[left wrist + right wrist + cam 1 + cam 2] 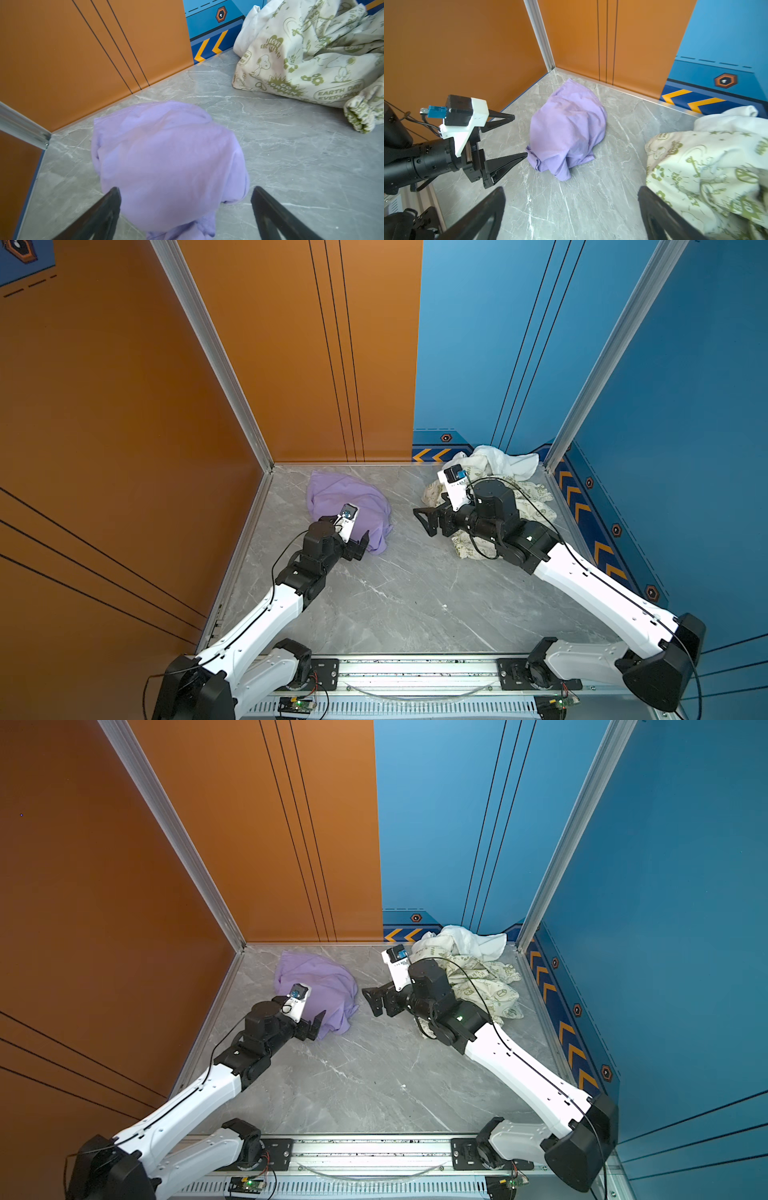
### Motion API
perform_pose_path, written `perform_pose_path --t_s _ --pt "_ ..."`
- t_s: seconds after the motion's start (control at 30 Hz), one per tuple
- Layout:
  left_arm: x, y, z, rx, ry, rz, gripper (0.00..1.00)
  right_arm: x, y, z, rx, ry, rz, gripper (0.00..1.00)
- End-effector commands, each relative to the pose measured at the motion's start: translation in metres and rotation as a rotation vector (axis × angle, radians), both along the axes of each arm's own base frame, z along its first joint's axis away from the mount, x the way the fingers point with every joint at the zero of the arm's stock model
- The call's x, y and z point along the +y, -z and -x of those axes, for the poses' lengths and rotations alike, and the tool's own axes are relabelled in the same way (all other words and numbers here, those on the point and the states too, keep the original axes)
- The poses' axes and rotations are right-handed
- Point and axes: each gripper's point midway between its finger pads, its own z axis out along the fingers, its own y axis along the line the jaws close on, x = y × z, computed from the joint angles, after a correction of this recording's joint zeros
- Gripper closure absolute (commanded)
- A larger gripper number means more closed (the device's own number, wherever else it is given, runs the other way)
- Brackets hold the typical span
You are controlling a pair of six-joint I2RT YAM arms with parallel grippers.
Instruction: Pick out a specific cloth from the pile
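Observation:
The cloth (347,499) (318,982) is a crumpled lavender heap lying alone on the grey table at the back left, apart from the pile. My left gripper (361,543) (316,1023) is open at the cloth's near edge. In the left wrist view the cloth (166,162) shows between its spread fingers, ungripped. The pile (498,472) (478,969), a cream green-printed garment with a white one behind, sits in the back right corner. My right gripper (422,522) (571,188) hangs open over bare table between cloth (566,128) and pile (706,162).
Orange walls (124,427) close the left and back left, blue walls (685,406) the back right and right. The right arm's wrist lies over the pile's front. A metal rail (415,672) runs along the front edge. Grey marble table (395,593) shows between the arms.

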Motion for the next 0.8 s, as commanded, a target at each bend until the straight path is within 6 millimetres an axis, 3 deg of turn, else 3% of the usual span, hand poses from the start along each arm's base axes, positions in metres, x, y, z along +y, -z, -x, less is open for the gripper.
perform_pose_path --t_s 0.0,0.2,0.43,0.77 --pt "-0.025 0.003 -0.004 0.086 0.07 -0.009 0.01 -0.025 -0.01 -0.004 -0.055 0.073 -0.012 0.0" --pt "-0.055 0.028 -0.024 0.192 0.104 -0.144 0.04 -0.053 -0.005 -0.003 -0.043 0.136 -0.042 0.0" --pt "-0.057 0.059 -0.052 0.336 0.026 -0.255 0.12 -0.073 0.0 -0.003 -0.026 0.174 -0.067 0.0" --pt "-0.043 0.095 -0.073 0.424 -0.045 -0.338 0.67 -0.084 0.012 -0.008 0.007 0.205 -0.086 0.0"
